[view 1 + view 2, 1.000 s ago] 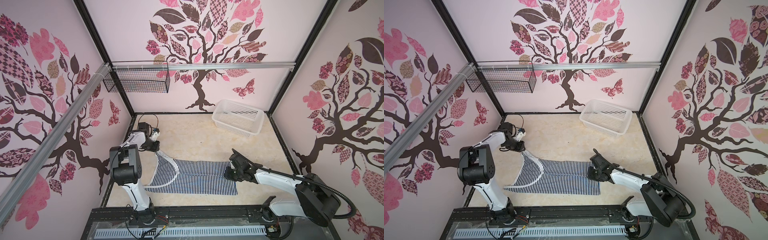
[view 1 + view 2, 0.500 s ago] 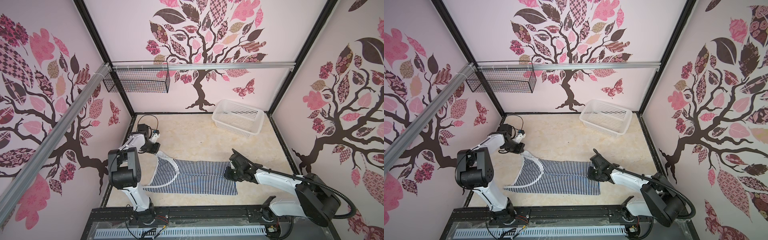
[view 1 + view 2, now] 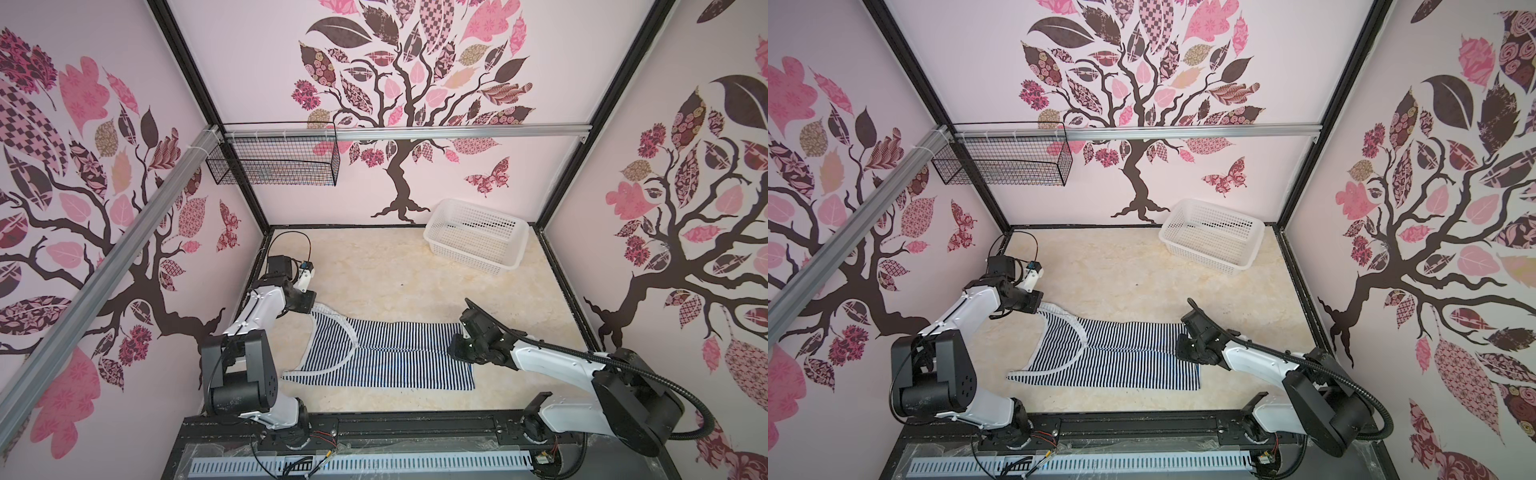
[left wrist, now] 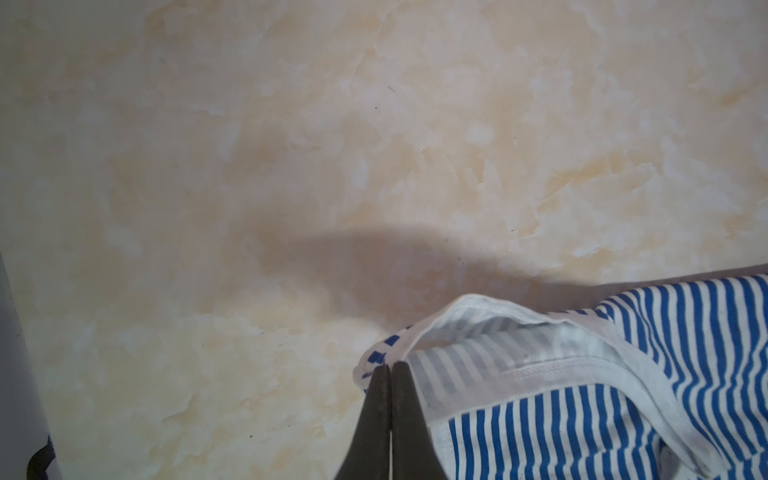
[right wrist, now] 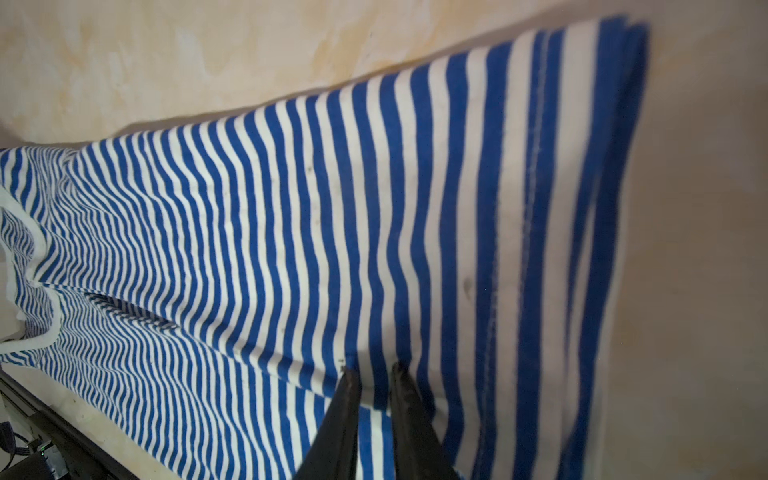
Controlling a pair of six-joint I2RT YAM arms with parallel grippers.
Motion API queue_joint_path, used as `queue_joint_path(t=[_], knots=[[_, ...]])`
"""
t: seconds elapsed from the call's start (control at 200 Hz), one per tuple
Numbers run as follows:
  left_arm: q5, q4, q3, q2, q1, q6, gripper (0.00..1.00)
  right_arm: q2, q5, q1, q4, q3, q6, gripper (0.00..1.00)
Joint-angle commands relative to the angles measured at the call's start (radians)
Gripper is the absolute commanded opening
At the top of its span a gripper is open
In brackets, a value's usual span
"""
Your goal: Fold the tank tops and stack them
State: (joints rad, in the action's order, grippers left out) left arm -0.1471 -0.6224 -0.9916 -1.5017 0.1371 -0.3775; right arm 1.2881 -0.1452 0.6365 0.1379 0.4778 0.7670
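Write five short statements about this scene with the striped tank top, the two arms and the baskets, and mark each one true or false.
1. The navy-and-white striped tank top lies spread on the marbled beige table. True.
2. The white perforated plastic basket holds a folded top. False: no top shows in it.
3. The left gripper has its fingers shut on the top's white-edged shoulder strap. True.
4. The right gripper hangs over the white basket. False: it is at the top's hem end, with fabric between its fingers.
5. The black wire basket stands on the table. False: it hangs from the metal rail.
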Motion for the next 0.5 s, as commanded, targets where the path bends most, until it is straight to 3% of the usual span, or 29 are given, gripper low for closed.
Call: queue_joint_path(t=[0.0,0.49], knots=[[0.030,0.064,0.047,0.035,0.007,0.004,0.00,0.001,0.031,0.007,0.072,-0.040,0.014,0.19],[-0.017,0.179,0.177,0.154,0.075,0.021,0.00,-0.009,0.040,0.006,0.084,-0.069,0.017,0.19]])
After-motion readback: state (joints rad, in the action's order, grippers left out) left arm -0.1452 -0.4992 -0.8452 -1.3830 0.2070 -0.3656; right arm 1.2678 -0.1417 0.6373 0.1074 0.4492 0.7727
